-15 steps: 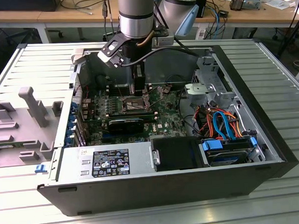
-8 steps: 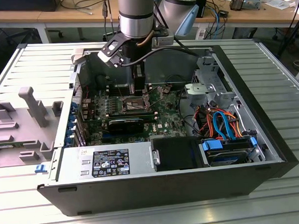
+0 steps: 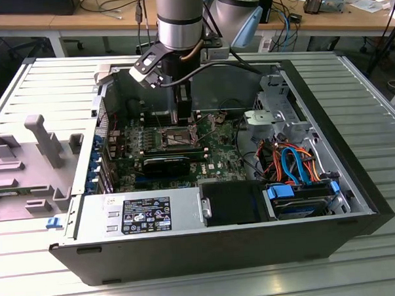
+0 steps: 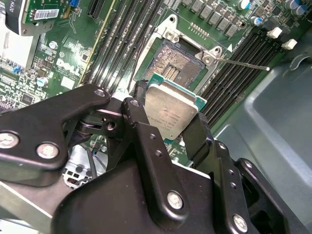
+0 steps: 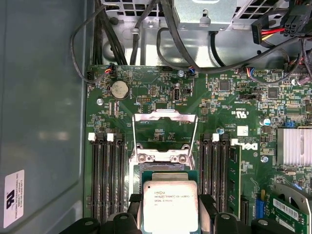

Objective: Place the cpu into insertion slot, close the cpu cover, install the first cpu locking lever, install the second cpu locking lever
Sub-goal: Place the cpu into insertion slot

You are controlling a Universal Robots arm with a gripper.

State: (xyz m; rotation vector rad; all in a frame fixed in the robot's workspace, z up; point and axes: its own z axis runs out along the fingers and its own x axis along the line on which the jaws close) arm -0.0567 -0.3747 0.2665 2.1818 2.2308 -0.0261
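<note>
My gripper (image 4: 168,124) is shut on the cpu (image 4: 173,109), a flat square chip with a dull silver top, its black fingers (image 4: 197,134) pressing two opposite edges. The cpu hangs just above the open insertion slot (image 4: 176,61) on the green motherboard (image 5: 234,102), slightly off to one side of it. In the first wrist view the cpu (image 5: 170,207) sits between the fingers (image 5: 207,207), and the cpu cover (image 5: 165,116) stands flipped up beyond the socket. Two thin wire levers (image 5: 134,139) are raised beside the cover. In the exterior view the gripper (image 3: 183,119) reaches down into the computer case over the socket (image 3: 174,139).
Black memory slots (image 5: 105,170) flank the socket on both sides. A heatsink (image 5: 295,146) and bundled cables (image 5: 170,39) lie near the board. The case (image 3: 208,252) holds a power supply (image 3: 145,214) and drives with blue and orange cables (image 3: 293,163). A grey fixture (image 3: 43,138) stands at the exterior view's left.
</note>
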